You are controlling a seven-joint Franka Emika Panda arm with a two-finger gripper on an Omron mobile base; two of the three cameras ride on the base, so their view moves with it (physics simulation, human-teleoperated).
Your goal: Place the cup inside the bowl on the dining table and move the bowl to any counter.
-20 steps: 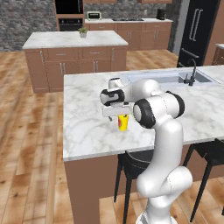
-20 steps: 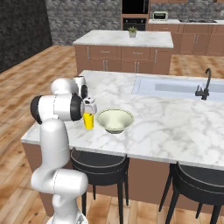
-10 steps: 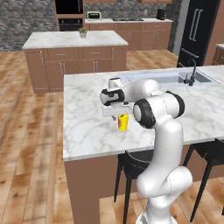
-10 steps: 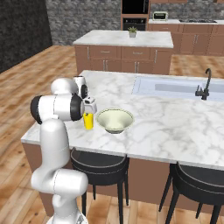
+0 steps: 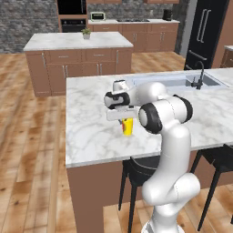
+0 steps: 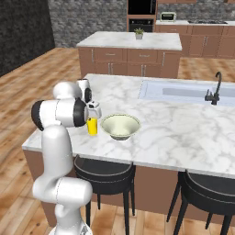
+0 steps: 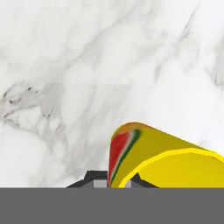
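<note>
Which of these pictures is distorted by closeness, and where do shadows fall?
Hand view: the cup looms huge and cropped, stretched by closeness. Right base view: soft shadow under the bowl on the dining table. Left base view: even light, no glare.

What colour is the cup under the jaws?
Bright yellow, with a red and green patch on its side; the cup shows best in the hand view.

Smooth yellow cup [image 5: 128, 127] on the glossy veined-marble dining table [image 5: 91, 132].
</note>
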